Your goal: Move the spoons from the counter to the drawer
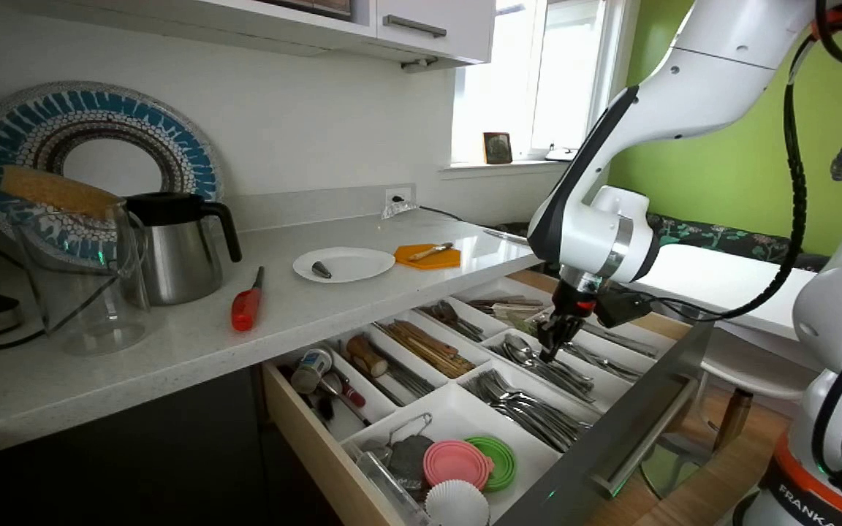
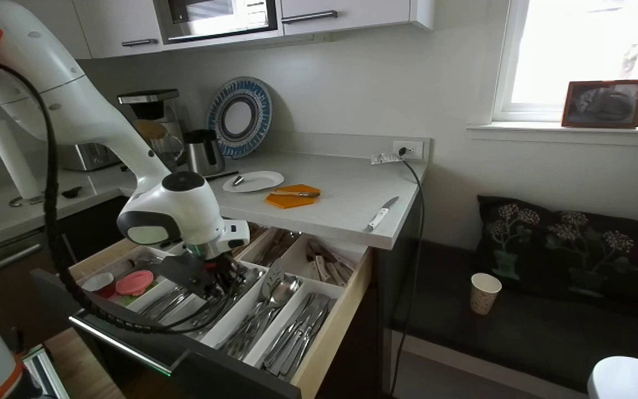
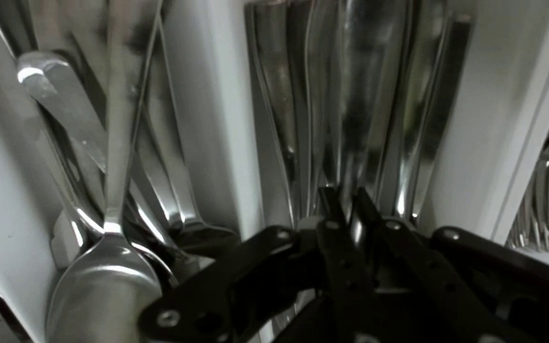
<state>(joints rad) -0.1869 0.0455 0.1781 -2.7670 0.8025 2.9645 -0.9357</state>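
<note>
Spoons (image 1: 520, 349): gathered in a front compartment of the drawer (image 1: 319, 446), handles toward its front panel (image 1: 604, 438).
Gripper (image 3: 346, 196): pointing down, low over the drawer's spoons; jaws narrow, a spoon handle in line with the slim gap. We cannot judge whether it is gripped. Only the wrist view shows this gap.
Forks (image 1: 512, 398): in the drawer compartment adjoining the spoons.
Serving utensils (image 2: 286, 291): in the drawer compartment on the spoons' opposite side; we make out a slotted turner (image 2: 273, 277) in an exterior view.
Pink lid (image 1: 456, 464): in a corner compartment of the drawer, overlapping a green lid (image 1: 503, 471).
Robot base (image 1: 801, 482): outside the drawer, past its front panel.
Base lettering (image 1: 805, 504): in an exterior view we read "FRANK"; the remainder runs off the edge.
Counter (image 1: 194, 361): above the drawer's rear.
Plate (image 1: 362, 263): on the counter, behind the drawer, bearing a small tapered metal piece (image 1: 321, 269).
Orange board (image 1: 452, 258): beside the plate, behind the drawer, a slim utensil (image 1: 428, 253) across it.
Red-handled utensil (image 1: 246, 310): on the counter, behind the drawer's pink-lid side; we see its red handle only in an exterior view.
Paper cup (image 2: 485, 293): on the dark bench (image 2: 446, 332), well apart from the drawer; shown only in an exterior view.
</note>
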